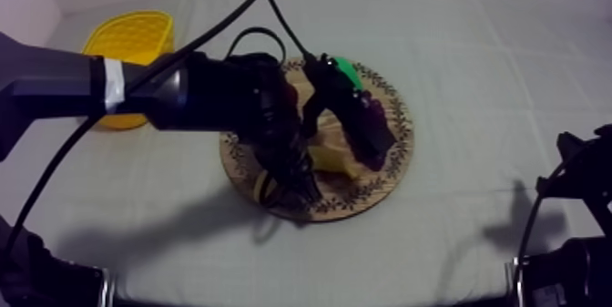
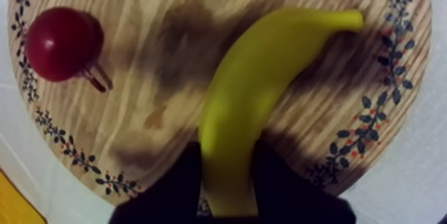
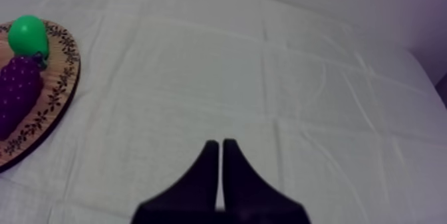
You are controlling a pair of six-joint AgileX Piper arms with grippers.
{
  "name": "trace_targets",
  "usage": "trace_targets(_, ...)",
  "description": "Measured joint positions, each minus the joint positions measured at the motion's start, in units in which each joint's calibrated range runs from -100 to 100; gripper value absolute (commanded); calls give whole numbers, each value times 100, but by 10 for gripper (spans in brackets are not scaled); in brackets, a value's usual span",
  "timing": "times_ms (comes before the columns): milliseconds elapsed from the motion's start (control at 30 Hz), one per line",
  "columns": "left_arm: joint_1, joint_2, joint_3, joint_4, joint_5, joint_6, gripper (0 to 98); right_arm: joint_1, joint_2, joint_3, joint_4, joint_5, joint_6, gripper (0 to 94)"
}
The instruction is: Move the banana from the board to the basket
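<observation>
The yellow banana (image 2: 259, 87) lies curved across the round wooden board (image 2: 153, 107), and my left gripper (image 2: 226, 190) is shut on its near end, a black finger (image 2: 176, 180) at each side. From above, the left arm reaches in from the left and covers the middle of the board (image 1: 369, 197); a patch of the banana (image 1: 332, 158) shows beneath the left gripper (image 1: 321, 151). Whether the banana rests on the wood or hangs just above it is unclear. The yellow basket (image 1: 132, 37) stands at the far left, partly behind the arm.
A small red fruit (image 2: 63, 44) sits on the board beside the banana. A green pear (image 3: 28, 35) lies on the board's far part and purple grapes on its right part. My right gripper (image 3: 221, 145) is shut over bare cloth, low at the right (image 1: 583, 169).
</observation>
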Motion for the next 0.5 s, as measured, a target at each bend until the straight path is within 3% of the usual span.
trace_targets(500, -342, -1302, -155, -457, 908, -12, 157, 0, 0, 0, 0, -1, -1, 3)
